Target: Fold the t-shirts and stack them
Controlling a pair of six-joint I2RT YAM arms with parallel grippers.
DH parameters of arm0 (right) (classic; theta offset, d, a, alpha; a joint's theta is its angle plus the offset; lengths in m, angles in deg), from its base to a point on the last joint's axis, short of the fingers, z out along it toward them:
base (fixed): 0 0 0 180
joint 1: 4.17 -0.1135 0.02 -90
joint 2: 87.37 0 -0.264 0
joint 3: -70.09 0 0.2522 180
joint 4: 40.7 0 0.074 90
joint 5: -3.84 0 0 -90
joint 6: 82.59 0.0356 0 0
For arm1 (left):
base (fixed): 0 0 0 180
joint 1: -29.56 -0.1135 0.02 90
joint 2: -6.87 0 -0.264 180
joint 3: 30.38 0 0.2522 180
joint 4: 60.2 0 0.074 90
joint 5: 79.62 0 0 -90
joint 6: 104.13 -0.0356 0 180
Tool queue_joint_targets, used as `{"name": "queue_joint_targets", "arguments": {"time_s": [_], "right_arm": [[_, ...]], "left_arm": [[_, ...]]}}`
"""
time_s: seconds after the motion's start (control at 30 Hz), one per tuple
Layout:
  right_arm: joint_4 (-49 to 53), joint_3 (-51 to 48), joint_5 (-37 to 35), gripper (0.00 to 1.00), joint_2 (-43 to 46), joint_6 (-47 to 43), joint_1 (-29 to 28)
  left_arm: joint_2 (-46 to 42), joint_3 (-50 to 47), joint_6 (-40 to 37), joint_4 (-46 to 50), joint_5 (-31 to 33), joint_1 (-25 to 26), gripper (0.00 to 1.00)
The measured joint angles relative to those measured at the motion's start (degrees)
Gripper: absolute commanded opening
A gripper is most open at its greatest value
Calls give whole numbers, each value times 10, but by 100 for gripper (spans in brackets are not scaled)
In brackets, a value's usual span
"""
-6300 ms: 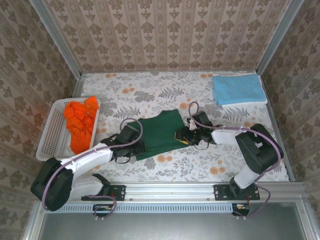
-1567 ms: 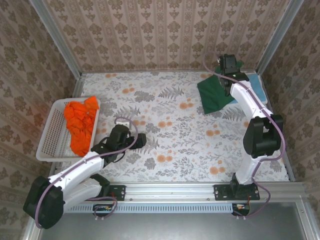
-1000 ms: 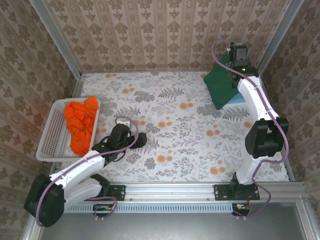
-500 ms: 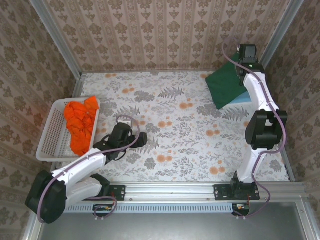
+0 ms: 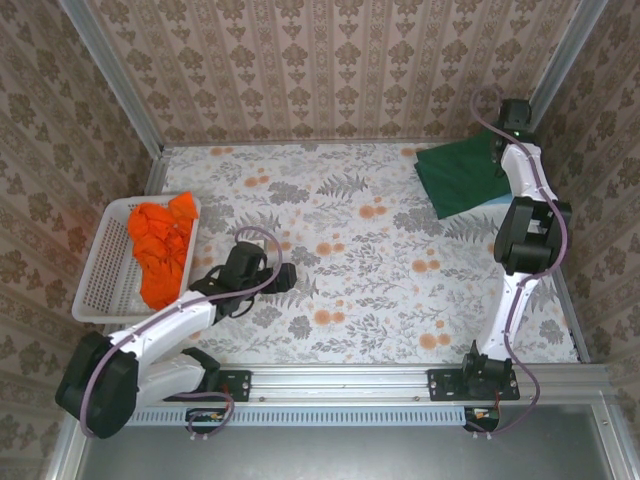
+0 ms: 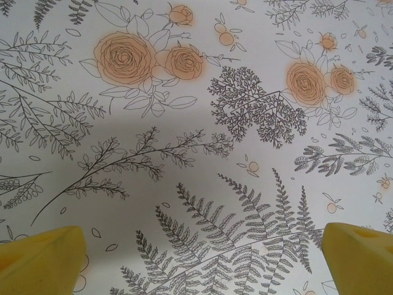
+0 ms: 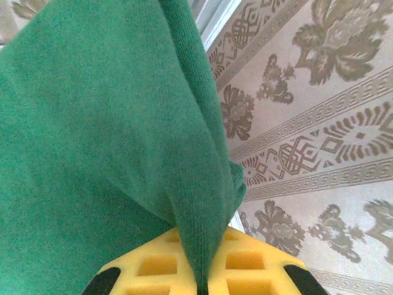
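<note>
Your right gripper [image 5: 498, 148] has travelled a long way since 6.3 s ago. Back then it sat at the middle of the table on the edge of the dark green t-shirt [image 5: 458, 176]; now it is stretched into the far right corner, close against the wall. The shirt has come with it. In the right wrist view, the right gripper [image 7: 201, 270] is clamped tight on a fold of the green cloth [image 7: 92, 123], which spreads away from the fingers.

From above, the shirt fans out to the left of that gripper and towards you. It lies over the spot where the light blue t-shirt lay bare 6.3 s ago. Over the last 1 s the cloth has sunk from a raised drape to a flatter lie.

Your left gripper [image 5: 283, 277] has barely shifted in 1.6 s. Its jaws stand wide, and the left wrist view has bare flowered tablecloth [image 6: 202, 123] between the 2 yellow fingers [image 6: 40, 258]. The orange t-shirts [image 5: 160, 245] remain in the white basket [image 5: 102, 275], off to that gripper's left.
</note>
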Motion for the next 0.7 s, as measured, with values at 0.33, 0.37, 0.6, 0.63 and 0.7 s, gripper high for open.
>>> {"name": "queue_joint_targets", "arguments": {"time_s": [0.33,0.37,0.6,0.63,0.7], "right_arm": [[71,118,-18,99,-94,97,19],[76,118,-16,99,-91,117,22],[26,-57,17,100,23,228,39],[9,-98,23,99,50,242,38],[-36,-187,40,99,116,269,34]], "left_arm": [[27,16,0,2,-10,0,100],[27,18,0,2,-10,0,100],[27,22,0,7,-5,9,100],[27,23,0,9,-3,12,100],[26,29,-1,18,1,16,100]]}}
